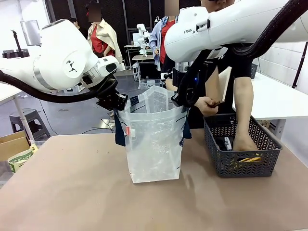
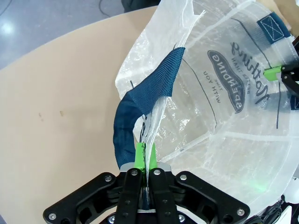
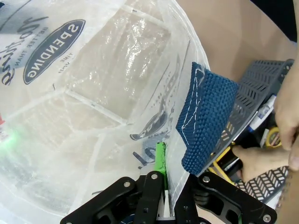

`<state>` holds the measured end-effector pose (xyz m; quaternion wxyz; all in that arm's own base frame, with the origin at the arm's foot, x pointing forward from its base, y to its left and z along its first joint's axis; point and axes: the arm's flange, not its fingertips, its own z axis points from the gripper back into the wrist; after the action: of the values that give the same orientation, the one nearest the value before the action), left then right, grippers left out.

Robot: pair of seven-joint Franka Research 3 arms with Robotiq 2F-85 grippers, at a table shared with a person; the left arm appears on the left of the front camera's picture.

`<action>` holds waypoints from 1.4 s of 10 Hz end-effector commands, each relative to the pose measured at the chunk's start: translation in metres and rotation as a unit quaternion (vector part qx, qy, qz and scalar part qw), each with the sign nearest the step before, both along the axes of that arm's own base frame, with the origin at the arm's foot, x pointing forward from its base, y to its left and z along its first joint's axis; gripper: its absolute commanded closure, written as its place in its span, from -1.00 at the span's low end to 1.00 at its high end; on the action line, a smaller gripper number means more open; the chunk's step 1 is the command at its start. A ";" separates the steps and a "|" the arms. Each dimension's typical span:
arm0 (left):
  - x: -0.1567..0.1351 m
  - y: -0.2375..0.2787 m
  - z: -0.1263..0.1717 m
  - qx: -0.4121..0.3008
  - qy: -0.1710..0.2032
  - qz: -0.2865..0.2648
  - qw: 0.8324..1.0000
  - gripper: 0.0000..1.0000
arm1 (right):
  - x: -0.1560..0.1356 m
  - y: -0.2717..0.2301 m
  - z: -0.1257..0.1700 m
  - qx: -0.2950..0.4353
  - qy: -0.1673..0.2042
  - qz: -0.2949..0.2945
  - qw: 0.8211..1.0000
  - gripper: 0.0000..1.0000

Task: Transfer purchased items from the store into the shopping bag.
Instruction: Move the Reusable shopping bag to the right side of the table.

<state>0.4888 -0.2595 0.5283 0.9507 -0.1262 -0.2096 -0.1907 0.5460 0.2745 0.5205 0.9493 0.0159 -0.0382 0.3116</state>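
The left gripper (image 2: pixel 145 156) and right gripper (image 3: pixel 162 161) pinch the translucent, navy-handled plastic bag (image 1: pixel 154 144) open; slipping film could close it against the flat brown piece (image 1: pixel 219 84), seemingly cardboard.

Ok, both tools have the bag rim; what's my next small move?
Probably hold both still: left tool and right tool are shut on the rim of the shopping bag, mouth open, and the person's hand has the brown piece raised beside it.
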 end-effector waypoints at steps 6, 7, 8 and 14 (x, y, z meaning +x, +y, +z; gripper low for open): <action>0.000 0.000 0.000 0.000 0.001 0.008 1.000 1.00 | 0.000 -0.001 -0.001 0.000 0.001 -0.001 1.000 1.00; 0.000 0.000 0.000 0.000 0.001 0.008 1.000 1.00 | 0.000 -0.001 -0.001 0.000 0.001 -0.001 1.000 1.00; 0.000 0.000 0.000 0.000 0.001 0.008 1.000 1.00 | 0.000 -0.001 -0.001 0.000 0.001 -0.001 1.000 1.00; 0.000 0.000 0.000 0.000 0.001 0.008 1.000 1.00 | 0.000 -0.001 -0.001 0.000 0.001 -0.001 1.000 1.00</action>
<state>0.4888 -0.2595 0.5283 0.9507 -0.1262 -0.2096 -0.1906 0.5460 0.2745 0.5205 0.9493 0.0159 -0.0382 0.3115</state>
